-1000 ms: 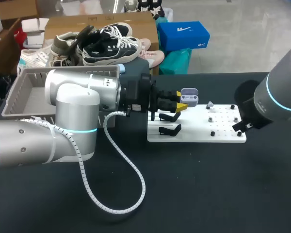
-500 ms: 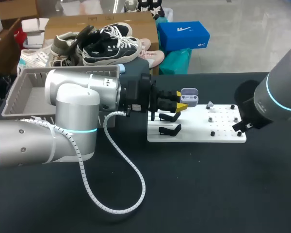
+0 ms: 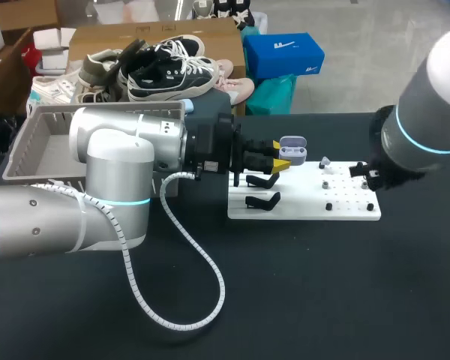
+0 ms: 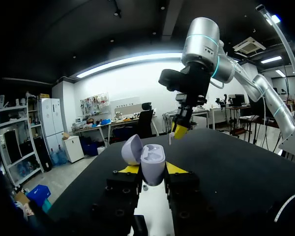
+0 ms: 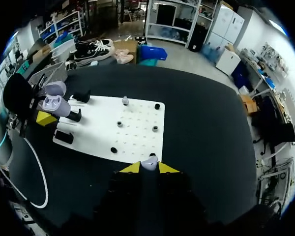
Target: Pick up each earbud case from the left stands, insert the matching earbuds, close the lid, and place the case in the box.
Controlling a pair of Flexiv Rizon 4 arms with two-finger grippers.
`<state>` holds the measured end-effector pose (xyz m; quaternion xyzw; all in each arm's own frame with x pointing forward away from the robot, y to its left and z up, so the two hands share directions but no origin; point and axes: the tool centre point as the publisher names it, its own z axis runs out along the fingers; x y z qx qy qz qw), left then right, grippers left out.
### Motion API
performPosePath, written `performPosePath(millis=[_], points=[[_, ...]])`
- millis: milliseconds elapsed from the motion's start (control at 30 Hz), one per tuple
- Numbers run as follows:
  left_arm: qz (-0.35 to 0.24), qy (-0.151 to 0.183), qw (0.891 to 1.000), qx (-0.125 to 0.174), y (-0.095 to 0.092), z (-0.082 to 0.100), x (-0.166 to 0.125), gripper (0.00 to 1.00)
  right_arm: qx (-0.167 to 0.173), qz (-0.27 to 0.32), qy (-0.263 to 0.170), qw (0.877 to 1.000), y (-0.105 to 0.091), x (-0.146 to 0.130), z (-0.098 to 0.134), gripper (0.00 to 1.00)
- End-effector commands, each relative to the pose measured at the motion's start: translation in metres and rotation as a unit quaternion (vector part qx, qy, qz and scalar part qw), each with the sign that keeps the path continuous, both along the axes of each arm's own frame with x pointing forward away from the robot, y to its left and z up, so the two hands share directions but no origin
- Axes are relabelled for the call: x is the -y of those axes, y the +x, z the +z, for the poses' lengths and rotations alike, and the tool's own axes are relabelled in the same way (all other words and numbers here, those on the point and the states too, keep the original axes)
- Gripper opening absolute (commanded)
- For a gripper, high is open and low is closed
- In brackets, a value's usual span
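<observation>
Lavender earbud case [image 4: 153,158] stands upright between the yellow tips of the left gripper [image 4: 152,170]. Both fingers press its flanks, so the grip is clamped on the case. Its lid [image 4: 131,149] is hinged open and leans back to one side, with the pale interior showing. Head view puts this case at the far corner of the white board [image 3: 307,204], on the side with the black stands [image 3: 262,181]; its height above the board cannot be told there. Right gripper [image 5: 149,167]: a small white earbud [image 5: 149,162] sits between the tips, touched from both sides, so the fingers are closed on it. This gripper is over the board edge farthest from the case. In the head view the earbud between those fingers cannot be made out. The left wrist view shows them ahead of the case, tips down and well apart from it, a white piece at the tip. Only the right wrist view shows three stands in a row along the board's side nearest the left gripper; the head view shows two, with the gripper over the third. A small pale piece [image 5: 125,101] stands on the far row of black pegs [image 5: 157,129]; what it is cannot be told. Grey slatted box [image 3: 30,142] sits at the table's far left behind the left arm, well apart from the case. Dark marks on the left arm's housing are too small to read.
</observation>
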<state>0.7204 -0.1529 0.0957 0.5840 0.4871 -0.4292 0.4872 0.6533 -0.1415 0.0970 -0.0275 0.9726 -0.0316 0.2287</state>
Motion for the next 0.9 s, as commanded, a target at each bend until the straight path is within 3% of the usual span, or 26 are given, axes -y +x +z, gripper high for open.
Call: performPosePath(millis=[33, 133, 167, 367, 500, 733, 900], points=[[-0.001, -0.001, 1.0, 0.0, 0.001, -0.001, 0.0, 0.0, -0.015, -0.203, -0.009, 0.979, -0.001, -0.01, 0.022, 0.0], [-0.001, -0.001, 1.0, 0.0, 0.001, -0.001, 0.0, 0.0, -0.031, -0.251, 0.035, 0.967, -0.002, -0.01, 0.031, 0.0], [-0.001, -0.001, 1.0, 0.0, 0.001, -0.001, 0.0, 0.0, -0.02, -0.272, 0.046, 0.961, -0.003, -0.012, 0.036, 0.0], [-0.001, -0.001, 1.0, 0.0, 0.001, -0.001, 0.0, 0.0, -0.046, -0.343, 0.052, 0.937, -0.005, -0.026, 0.054, 0.0], [-0.001, -0.001, 1.0, 0.0, 0.001, -0.001, 0.0, 0.0, -0.046, -0.379, 0.036, 0.923, -0.003, -0.039, 0.061, 0.0], [-0.001, -0.001, 1.0, 0.0, 0.001, -0.001, 0.0, 0.0, -0.044, -0.373, 0.02, 0.927, 0.003, -0.07, 0.067, 0.0], [-0.001, -0.001, 1.0, 0.0, 0.001, -0.001, 0.0, 0.0, -0.019, -0.352, -0.004, 0.936, 0.011, -0.095, 0.071, 0.0]])
